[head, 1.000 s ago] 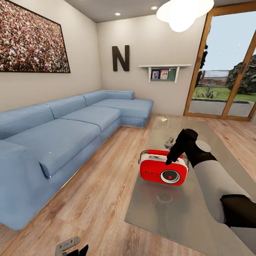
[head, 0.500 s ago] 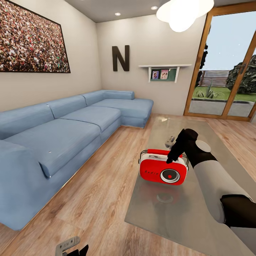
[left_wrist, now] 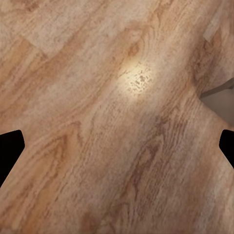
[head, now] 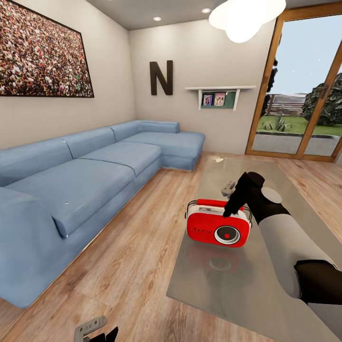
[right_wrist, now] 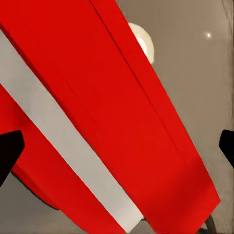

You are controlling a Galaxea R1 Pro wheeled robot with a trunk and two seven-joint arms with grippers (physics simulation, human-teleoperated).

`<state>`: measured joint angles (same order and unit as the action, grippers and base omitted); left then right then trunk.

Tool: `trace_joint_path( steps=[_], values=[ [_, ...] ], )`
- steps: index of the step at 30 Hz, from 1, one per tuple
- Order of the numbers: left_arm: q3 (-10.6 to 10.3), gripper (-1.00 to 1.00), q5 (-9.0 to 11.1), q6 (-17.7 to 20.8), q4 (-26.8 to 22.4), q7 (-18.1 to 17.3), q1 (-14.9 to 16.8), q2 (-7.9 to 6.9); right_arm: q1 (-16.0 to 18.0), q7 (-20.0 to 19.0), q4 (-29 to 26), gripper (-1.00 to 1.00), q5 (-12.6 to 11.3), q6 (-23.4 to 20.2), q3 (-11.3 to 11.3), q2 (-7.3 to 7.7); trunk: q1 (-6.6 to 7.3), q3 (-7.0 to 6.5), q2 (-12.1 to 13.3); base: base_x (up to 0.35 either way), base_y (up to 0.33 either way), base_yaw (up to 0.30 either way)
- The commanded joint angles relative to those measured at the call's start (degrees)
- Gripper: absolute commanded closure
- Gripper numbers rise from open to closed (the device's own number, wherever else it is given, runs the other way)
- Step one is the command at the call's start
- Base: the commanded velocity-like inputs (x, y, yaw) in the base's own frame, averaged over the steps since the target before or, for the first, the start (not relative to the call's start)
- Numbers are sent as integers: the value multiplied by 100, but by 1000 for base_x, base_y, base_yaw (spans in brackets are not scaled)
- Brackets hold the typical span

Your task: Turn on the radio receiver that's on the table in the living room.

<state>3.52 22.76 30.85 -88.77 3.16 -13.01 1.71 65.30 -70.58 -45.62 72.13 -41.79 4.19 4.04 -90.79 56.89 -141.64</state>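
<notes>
White forearm (head: pixel 285 242), black wrist, black tool (head: pixel 231 202)

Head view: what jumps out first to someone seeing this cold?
The red radio on the glossy coffee table, right of centre, with the right claw at its top, by the handle. Next, the long blue sofa running along the left wall under the crowd picture. The right wrist view looks straight onto the radio's red body and white trim.
</notes>
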Motion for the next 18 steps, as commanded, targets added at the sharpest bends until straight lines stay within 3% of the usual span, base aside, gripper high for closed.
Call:
trace_joint_path(
  steps=[1,3,7,9,18],
  values=[
    [0,-100,0,0,0,0,0,-1,0,79,0,-100,-2,-2,-4,0,0,0,0,0,0,0],
    [0,-100,0,0,0,0,-3,-1,0,210,0,-100,-3,1,-126,0,0,0,0,0,0,0],
    [0,-100,0,0,0,0,-1,-2,0,294,0,-100,2,2,-627,0,0,0,0,0,0,0],
    [0,-100,0,0,0,0,-3,0,0,305,0,-100,7,3,-765,0,0,0,0,0,0,0],
    [0,-100,0,0,0,0,-1,5,0,350,0,-100,42,4,-905,-2,0,0,0,0,0,0]
  ],
)
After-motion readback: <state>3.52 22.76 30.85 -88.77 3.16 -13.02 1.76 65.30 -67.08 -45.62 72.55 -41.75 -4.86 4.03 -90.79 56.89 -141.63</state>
